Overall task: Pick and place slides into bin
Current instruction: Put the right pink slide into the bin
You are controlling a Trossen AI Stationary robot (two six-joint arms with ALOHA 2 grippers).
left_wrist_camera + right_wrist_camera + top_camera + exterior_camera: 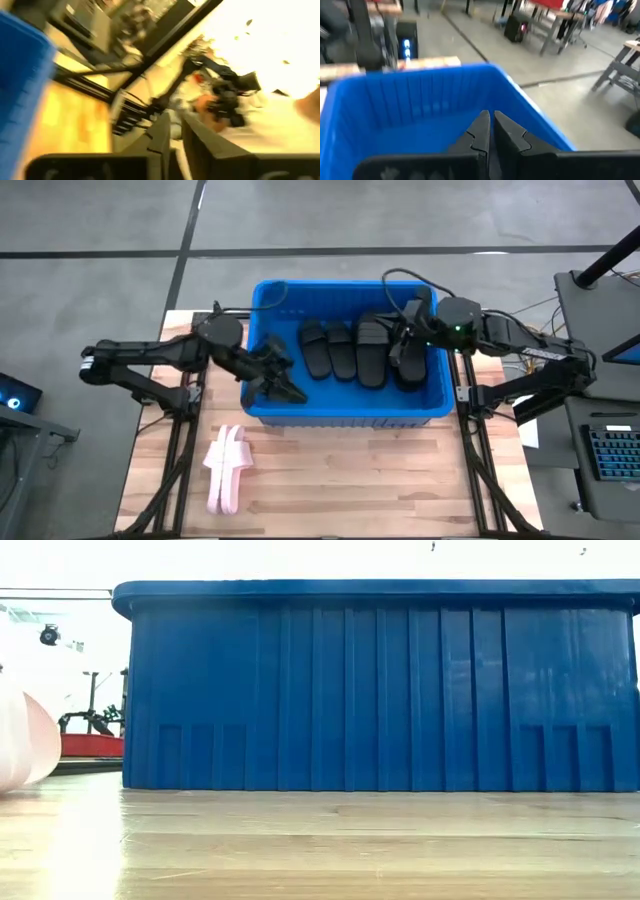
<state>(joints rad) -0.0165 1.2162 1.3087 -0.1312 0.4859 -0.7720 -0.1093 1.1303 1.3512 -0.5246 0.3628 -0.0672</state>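
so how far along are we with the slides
Mostly done: four black slides lie in the bin. Nothing is in hand; the left gripper and right gripper are both shut and empty over the bin. Left to do: the pink slides on the table in front of it.

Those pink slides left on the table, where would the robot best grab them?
Probably by the wide strap or the side edge, coming straight down from above. The pink slides lie pressed together on the wooden table, in front of the blue bin, with open space around them. The left end effector is nearer.
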